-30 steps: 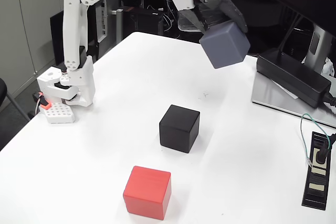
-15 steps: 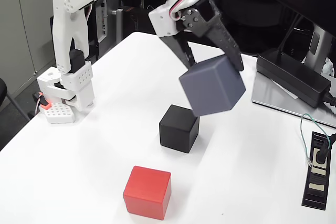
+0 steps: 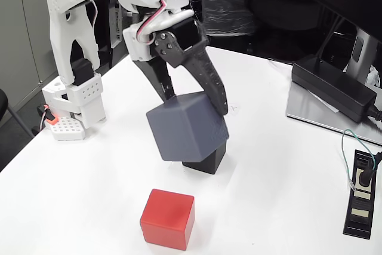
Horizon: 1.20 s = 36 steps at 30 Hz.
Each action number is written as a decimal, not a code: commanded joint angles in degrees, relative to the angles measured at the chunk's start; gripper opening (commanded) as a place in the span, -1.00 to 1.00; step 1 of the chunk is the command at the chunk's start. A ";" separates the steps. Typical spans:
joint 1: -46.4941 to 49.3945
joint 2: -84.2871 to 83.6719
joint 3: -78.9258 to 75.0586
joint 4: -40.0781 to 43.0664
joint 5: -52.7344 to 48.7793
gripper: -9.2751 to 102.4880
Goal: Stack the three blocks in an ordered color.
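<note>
Office or lab, white table (image 3: pixel 89 189), power brick (image 3: pixel 334 88)

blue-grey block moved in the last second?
Yes. The blue-grey block, held in the pincer, has come down and to the left in the fixed view, from up near the power brick to right in front of the black block.

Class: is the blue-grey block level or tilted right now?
Tilted: the blue-grey block hangs askew in the end effector, edges slanting.
</note>
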<state>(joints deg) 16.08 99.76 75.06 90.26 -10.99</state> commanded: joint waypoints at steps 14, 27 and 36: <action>9.40 2.29 10.37 -0.62 -3.69 -0.85; 10.02 2.20 17.05 -10.99 -3.60 -0.85; 10.02 -0.53 18.19 -14.94 -2.99 -0.85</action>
<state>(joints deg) 26.19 99.32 93.25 76.20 -14.24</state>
